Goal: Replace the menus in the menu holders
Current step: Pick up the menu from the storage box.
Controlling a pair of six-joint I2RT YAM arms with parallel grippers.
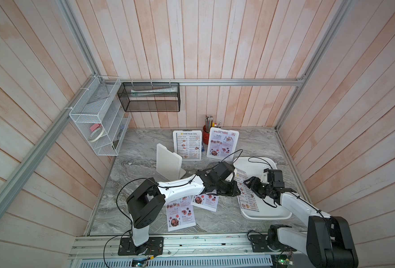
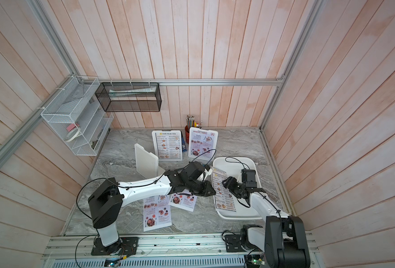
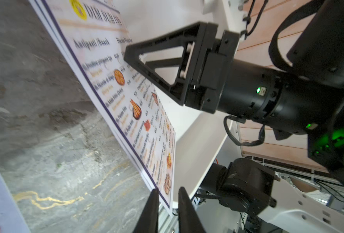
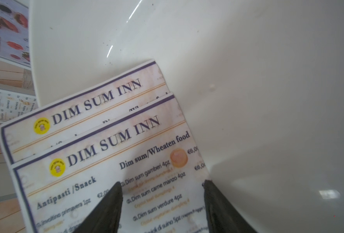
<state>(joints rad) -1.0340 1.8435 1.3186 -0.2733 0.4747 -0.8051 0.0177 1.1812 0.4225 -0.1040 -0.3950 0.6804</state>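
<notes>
Two DIM SUM INN menus (image 4: 106, 141) lie stacked and offset in the white tray (image 1: 273, 214), their left edge overhanging its rim. My left gripper (image 3: 168, 189) is at that edge. Its jaws stand a narrow gap apart, with nothing between them. My right gripper (image 4: 163, 183) hovers open over the top sheet. In both top views three menu holders stand at the back. One holds a DIM SUM INN sheet (image 1: 187, 145), one a SPECIAL MENU sheet (image 1: 223, 143), and one (image 1: 168, 162) shows only its white back. Two SPECIAL MENU sheets (image 1: 180, 215) (image 1: 205, 200) lie on the table.
A red pen cup (image 1: 206, 134) stands behind the holders. A white wire shelf (image 1: 99, 120) and a black mesh basket (image 1: 149, 97) hang on the back-left walls. My left forearm (image 1: 180, 188) reaches across the table's middle, over the loose sheets.
</notes>
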